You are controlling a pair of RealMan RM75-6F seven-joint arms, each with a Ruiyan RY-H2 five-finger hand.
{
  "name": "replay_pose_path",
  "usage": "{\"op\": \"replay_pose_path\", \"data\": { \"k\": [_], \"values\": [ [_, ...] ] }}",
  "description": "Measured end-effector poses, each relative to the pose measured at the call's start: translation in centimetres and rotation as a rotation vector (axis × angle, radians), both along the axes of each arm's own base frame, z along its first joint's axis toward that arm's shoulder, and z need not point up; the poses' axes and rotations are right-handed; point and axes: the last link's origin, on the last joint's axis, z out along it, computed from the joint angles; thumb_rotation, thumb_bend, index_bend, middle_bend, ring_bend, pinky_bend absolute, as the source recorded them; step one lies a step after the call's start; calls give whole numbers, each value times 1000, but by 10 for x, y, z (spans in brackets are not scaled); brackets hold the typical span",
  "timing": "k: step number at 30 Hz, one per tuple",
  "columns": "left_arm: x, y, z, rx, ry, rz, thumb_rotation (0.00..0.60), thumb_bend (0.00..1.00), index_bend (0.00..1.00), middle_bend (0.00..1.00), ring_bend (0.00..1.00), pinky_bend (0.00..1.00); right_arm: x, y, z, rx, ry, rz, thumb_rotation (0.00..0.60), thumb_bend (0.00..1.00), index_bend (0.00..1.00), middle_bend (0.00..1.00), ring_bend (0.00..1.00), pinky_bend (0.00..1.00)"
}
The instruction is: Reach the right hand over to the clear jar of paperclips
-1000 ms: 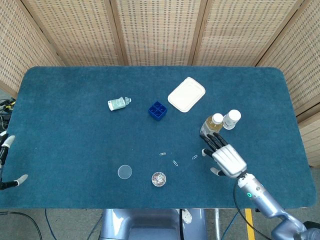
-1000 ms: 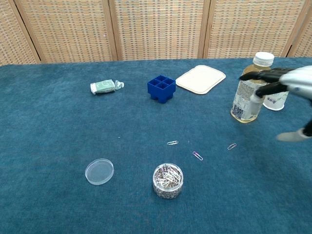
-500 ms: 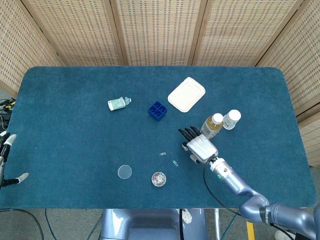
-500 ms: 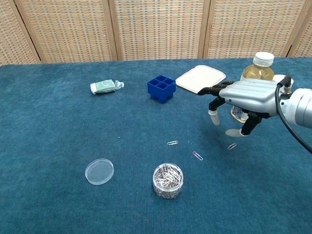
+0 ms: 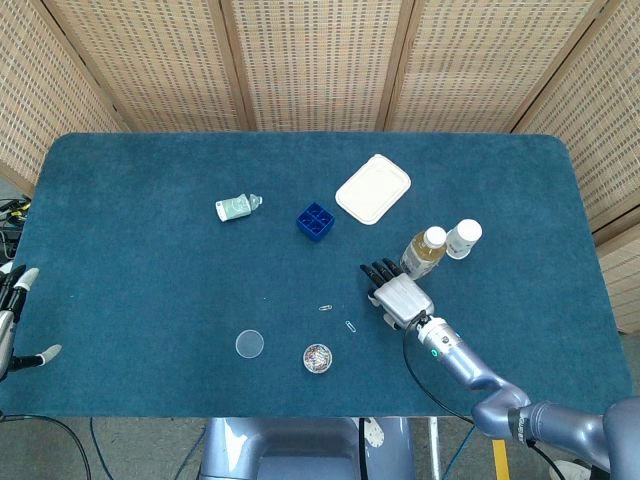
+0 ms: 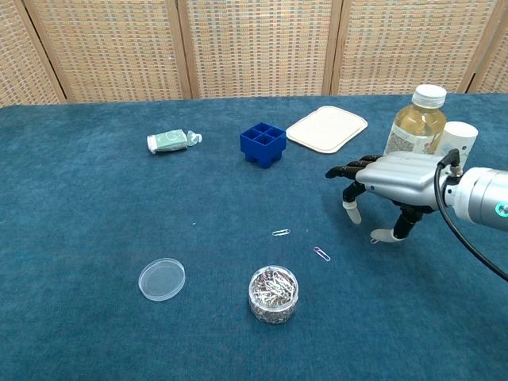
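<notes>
clear jar of paperclips, lidless, upright on the blue table near its front edge; its round clear lid lies flat just left of the jar. right hand hovers well right of and beyond the jar, palm down, fingers apart and slightly curled, holding nothing. loose paperclips lie between jar and hand. the jar looks small, light, rigid and smooth-walled, so likely slippery and easily tipped; best taken around its side wall, kept upright. left hand, far left of the jar, appears spread and empty
</notes>
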Motion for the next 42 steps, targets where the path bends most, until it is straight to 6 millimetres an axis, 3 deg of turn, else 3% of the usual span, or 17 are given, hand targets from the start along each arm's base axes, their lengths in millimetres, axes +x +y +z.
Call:
{"op": "replay_pose_path", "data": {
  "k": [22,35,42],
  "values": [
    [-1,1,-3,-9,7,4,600,32,0,0,0,0,-17,2,-4,12,20,-25,600,335,472,0,0,0],
    [-1,2,-3,-10,6,5,600,32,0,0,0,0,-25,1,-8,18,23,-47,600,420,634,0,0,0],
    [-1,2,-4,-12,6,5,600,32,0,0,0,0,-27,2,-8,15,11,-50,600,447,657,0,0,0]
  ]
}}
